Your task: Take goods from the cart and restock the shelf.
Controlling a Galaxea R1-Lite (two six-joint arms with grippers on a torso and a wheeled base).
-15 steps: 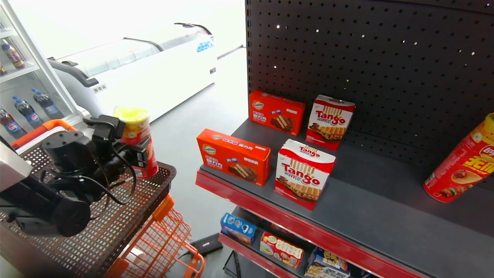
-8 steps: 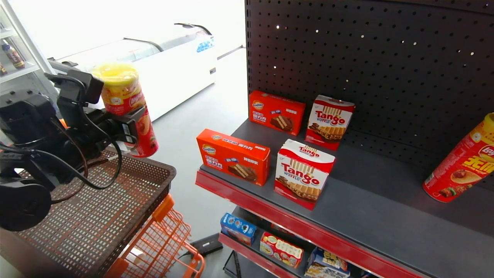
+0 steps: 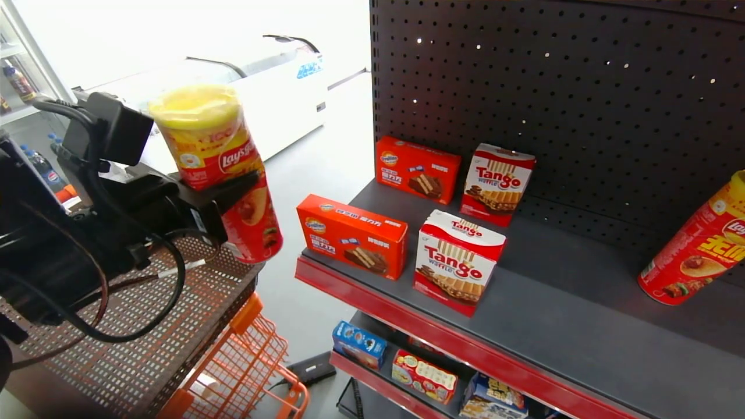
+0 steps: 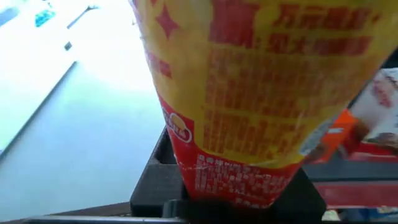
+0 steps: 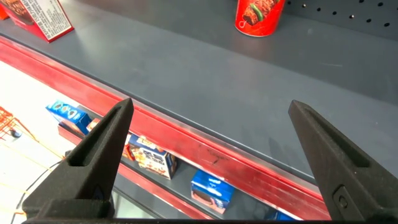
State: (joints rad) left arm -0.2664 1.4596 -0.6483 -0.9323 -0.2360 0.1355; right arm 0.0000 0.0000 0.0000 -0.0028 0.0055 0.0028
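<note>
Clamping a chip can (image 3: 205,137), left claw (image 3: 216,189) hangs above the cart (image 3: 145,326).

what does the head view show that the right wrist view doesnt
Head view's extras: the left gripper shut on a chip can above the cart basket, two orange boxes on the shelf, a white freezer behind. Right wrist view's extras: the right gripper, open, above the shelf's red front edge. Shared: the shelf, the second chip can on it, a corner of the front wafer box, and the snack boxes below.
</note>
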